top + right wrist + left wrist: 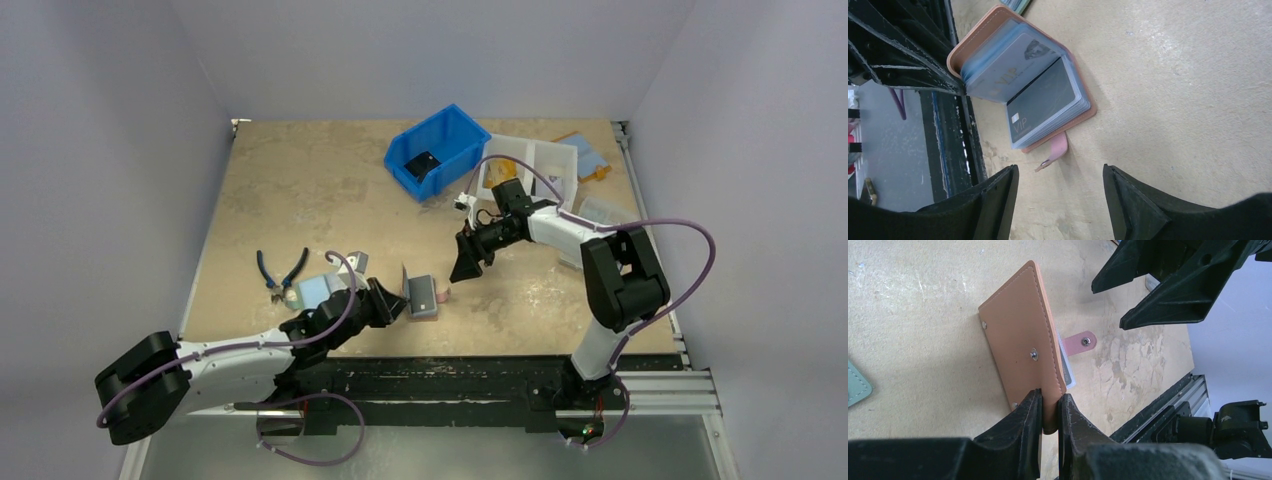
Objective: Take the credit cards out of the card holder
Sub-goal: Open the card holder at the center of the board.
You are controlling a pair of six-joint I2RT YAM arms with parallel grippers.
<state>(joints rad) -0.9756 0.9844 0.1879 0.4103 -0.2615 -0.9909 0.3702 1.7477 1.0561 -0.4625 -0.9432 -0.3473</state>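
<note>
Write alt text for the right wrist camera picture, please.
A salmon-brown card holder sits open on the table, a dark card marked VIP showing in its clear sleeves. The left gripper pinches one cover at upper left; the right gripper, open, frames the bottom edge.

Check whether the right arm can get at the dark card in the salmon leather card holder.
Probably yes: the open right hand faces the dark card, nothing between; the left hand holds the card holder open.

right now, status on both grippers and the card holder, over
Left gripper shut on card holder cover, propping it open. Right gripper open, hovering short of it. Cards in their sleeves. Nothing in between.
</note>
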